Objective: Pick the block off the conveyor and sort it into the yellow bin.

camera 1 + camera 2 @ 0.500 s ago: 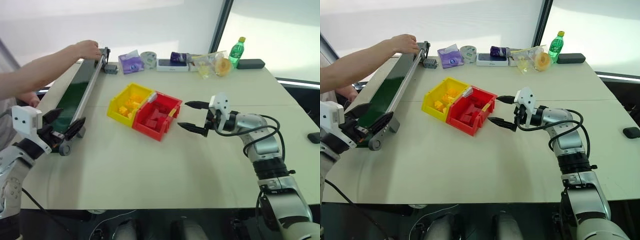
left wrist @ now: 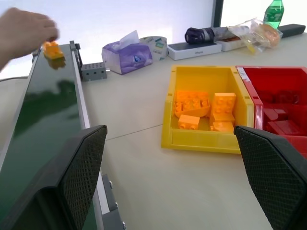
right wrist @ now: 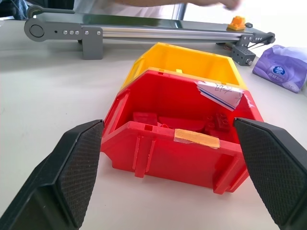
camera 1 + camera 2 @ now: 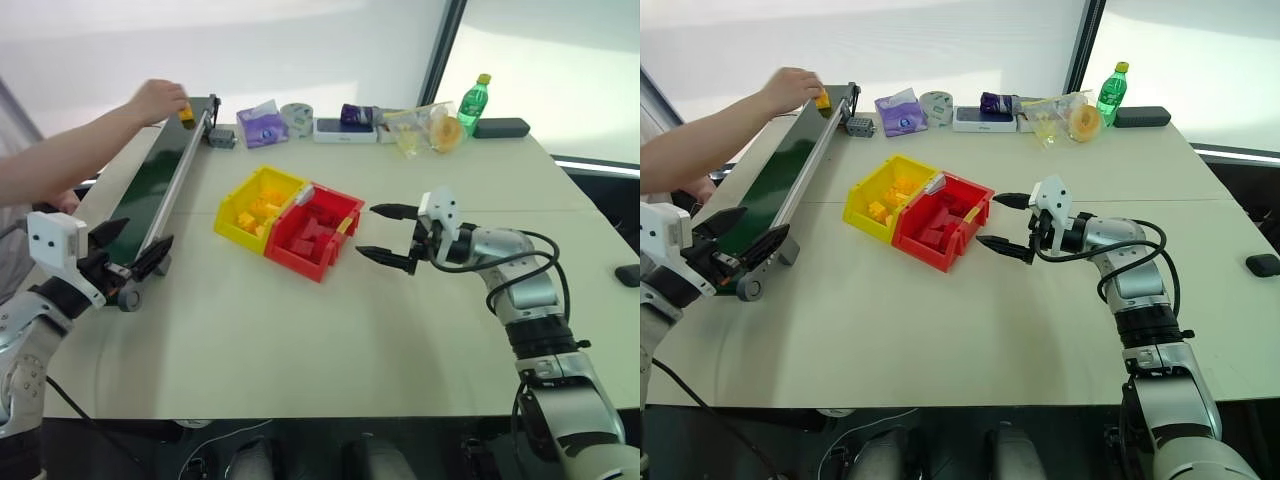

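Note:
The yellow-orange block (image 4: 186, 114) sits on the far end of the conveyor (image 4: 150, 190), whose dark green belt runs along the table's left side. A person's hand (image 4: 155, 100) is right beside the block; I cannot tell whether the fingers still touch it. The yellow bin (image 4: 234, 234) stands mid-table with several orange bricks inside. My left gripper (image 4: 146, 232) is open at the conveyor's near end, far from the block. To the right of the bins, my right gripper (image 4: 365, 230) is open and points at them, with nothing between its fingers.
A red bin (image 4: 300, 262) holding red bricks is joined to the yellow one. Along the table's far edge lie a purple tissue pack (image 4: 262, 126), a tape roll (image 4: 296, 116), plastic bags (image 4: 425, 128) and a green bottle (image 4: 474, 102). The person's arm (image 4: 70, 150) reaches in from the left.
The person's hand has drawn back a little to the left from the conveyor's far end, uncovering the block on the belt. Both grippers have kept still.

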Robot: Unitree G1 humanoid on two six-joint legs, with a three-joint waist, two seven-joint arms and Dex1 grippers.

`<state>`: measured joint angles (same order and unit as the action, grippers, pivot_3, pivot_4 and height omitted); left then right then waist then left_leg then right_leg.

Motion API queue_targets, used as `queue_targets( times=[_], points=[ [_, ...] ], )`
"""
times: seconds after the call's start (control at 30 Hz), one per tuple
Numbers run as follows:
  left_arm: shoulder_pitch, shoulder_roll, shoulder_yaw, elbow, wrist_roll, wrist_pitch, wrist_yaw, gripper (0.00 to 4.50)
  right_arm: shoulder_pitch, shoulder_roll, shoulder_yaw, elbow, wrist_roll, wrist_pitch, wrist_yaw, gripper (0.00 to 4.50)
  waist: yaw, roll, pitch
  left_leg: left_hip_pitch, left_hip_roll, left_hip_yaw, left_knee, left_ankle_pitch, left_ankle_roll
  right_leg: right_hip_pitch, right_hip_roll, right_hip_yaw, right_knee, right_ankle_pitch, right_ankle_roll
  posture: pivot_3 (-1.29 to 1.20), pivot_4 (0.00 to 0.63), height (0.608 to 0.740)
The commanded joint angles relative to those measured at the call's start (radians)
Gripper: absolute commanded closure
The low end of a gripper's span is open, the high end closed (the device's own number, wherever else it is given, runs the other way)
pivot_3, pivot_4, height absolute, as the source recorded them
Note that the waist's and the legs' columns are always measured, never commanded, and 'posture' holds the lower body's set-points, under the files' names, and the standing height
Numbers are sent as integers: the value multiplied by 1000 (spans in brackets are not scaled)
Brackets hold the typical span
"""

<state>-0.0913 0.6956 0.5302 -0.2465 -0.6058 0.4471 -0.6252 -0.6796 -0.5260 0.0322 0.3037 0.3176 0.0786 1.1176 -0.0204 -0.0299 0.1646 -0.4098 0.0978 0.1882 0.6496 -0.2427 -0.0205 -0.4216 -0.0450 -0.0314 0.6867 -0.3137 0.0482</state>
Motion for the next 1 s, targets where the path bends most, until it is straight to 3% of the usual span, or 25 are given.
queue_targets(
  times=[0.03,0.73,1.0],
  points=[
    [-12,6,16,-28,-7,-12,9,28,-19,0,-17,-25,4,-21,1,0,0,0,0,0,0,0,0,0,0,0,0,0,0,0,0,0,150,740],
    [18,-5,45,-55,-31,-23,14,28,-24,-1,-19,5,3,-39,9,0,0,0,0,0,0,0,0,0,0,0,0,0,0,0,0,0,150,740],
    [157,-154,186,-162,-50,-144,90,28,-27,3,-15,5,5,-41,13,0,-4,0,0,0,0,0,-1,0,0,0,0,0,-1,0,0,0,150,740]
  ],
)
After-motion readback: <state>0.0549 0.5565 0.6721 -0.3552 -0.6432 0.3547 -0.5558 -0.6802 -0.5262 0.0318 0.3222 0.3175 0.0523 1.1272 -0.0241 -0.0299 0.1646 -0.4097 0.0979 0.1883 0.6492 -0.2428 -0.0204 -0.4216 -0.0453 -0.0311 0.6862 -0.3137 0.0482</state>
